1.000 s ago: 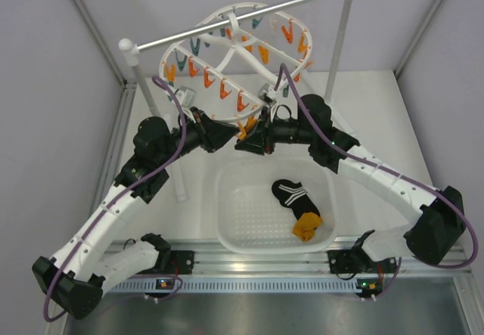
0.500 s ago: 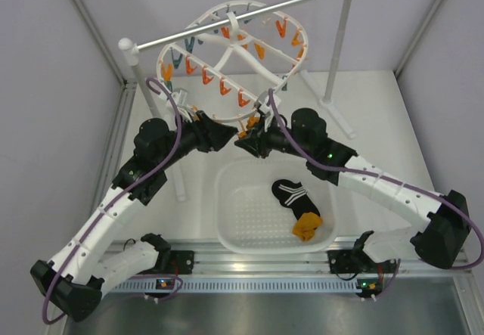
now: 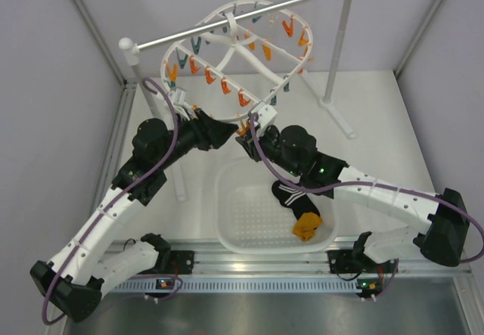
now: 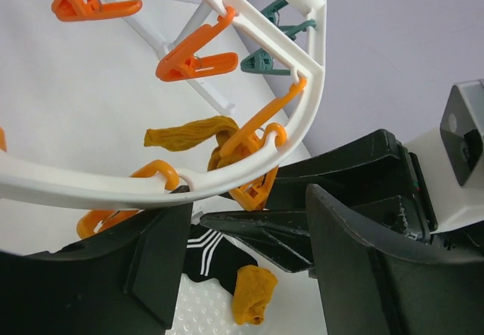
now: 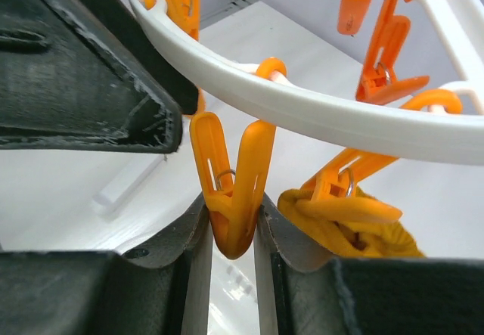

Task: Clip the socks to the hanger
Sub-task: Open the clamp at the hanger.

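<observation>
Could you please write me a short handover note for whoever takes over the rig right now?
Left gripper: jaws open, empty, beside the rim of the hanger.
Right gripper: jaws shut on an orange clothespin hanging from that rim.
Done: one mustard sock appears clipped in the neighbouring clothespin.
To do: a black striped sock and a second mustard sock lie in the white basket, not yet clipped.

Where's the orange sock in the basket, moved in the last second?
No. The orange sock sits in the same spot, at the basket's near-right corner, beside the black sock.
</observation>
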`<state>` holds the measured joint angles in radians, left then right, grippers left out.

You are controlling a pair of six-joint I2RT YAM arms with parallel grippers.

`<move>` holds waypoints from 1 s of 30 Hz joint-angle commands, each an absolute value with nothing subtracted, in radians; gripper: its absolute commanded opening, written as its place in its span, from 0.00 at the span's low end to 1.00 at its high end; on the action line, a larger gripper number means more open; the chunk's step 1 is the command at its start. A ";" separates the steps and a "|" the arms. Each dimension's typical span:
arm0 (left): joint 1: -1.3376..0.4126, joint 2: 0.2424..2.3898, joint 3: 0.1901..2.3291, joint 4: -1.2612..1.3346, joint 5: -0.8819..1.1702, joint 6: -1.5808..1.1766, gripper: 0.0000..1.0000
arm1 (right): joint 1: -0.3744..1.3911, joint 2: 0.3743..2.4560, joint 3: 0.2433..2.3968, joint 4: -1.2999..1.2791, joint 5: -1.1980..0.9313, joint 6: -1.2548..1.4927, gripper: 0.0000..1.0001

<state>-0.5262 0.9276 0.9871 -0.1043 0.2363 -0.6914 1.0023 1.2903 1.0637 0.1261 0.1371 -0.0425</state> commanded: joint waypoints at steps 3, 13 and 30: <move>-0.525 0.936 1.000 -0.018 0.215 -0.713 0.67 | 1.046 1.307 1.060 0.195 0.288 -0.054 0.00; -0.532 0.968 1.005 -0.026 0.166 -0.750 0.68 | 1.112 1.342 1.085 0.216 0.416 -0.126 0.00; -0.549 1.058 1.061 -0.026 0.121 -0.816 0.60 | 1.161 1.408 1.134 0.227 0.520 -0.182 0.00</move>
